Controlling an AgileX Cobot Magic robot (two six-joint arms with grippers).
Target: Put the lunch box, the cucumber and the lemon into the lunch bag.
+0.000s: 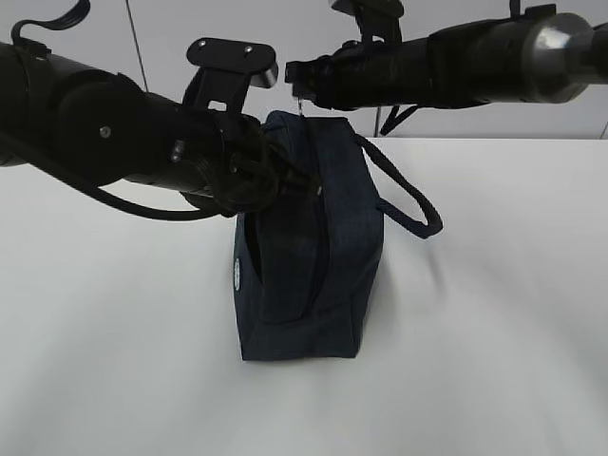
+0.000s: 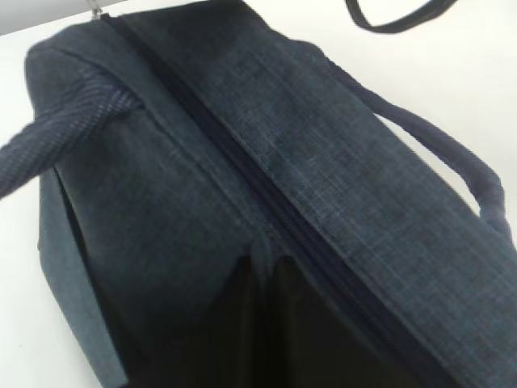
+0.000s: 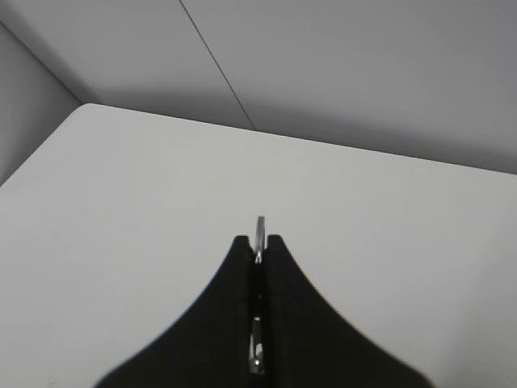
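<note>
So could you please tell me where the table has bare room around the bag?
Bare table runs left, front and right of the lunch bag. It is crowded above the bag, where the left claw and right claw meet.

Lunch bag [image 1: 309, 256] stands upright near the middle of the table [image 1: 503, 313], one narrow end toward the exterior camera, its zipper [image 1: 323, 247] running up that end and over the top.

One loop handle [image 1: 408, 195] hangs out to the bag's right, clear of the table surface. The other handle [image 2: 56, 141] leaves the bag's left side.

Left gripper [image 1: 275, 180] sits against the bag's upper left edge, its arm coming in from the left.

Right gripper [image 1: 296, 81] hangs just above the bag's far top corner, arm reaching in from the right. A ring pull [image 3: 259, 234] sits pinched between its fingers, sticking out past the tips.
</note>
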